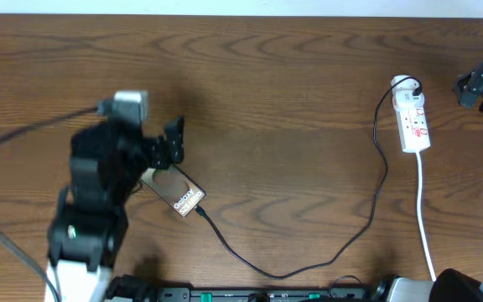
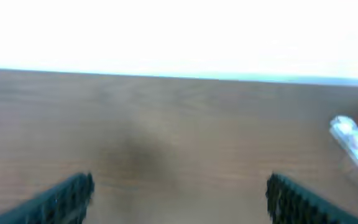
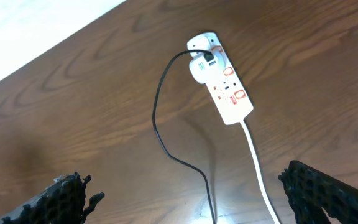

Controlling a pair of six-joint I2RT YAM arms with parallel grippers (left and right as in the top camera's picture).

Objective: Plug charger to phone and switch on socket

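Nearest the overhead lens stands the left arm, bulking over the left side of the surface. Its left pincer is spread wide with only bare wood between the fingers. The right pincer is spread wide too and holds nothing.

The socket lies well ahead of the right pincer, framed between its fingers in the wrist view. From overhead that pincer sits just off the strip's far end and does not touch it. The phone lies flat and slanted just beside the left pincer, on the robot's side, out of the left wrist's sight. The charger runs from an adapter in the strip and loops across to the phone's lower end, where its plug tip meets the edge. Whether it is fully seated I cannot tell.

Likely trouble: a push on a red switch may slide the light strip instead of rocking the switch, or a wide finger may catch the adapter. Any shove there could tug the cable and pull the tip out of the phone.
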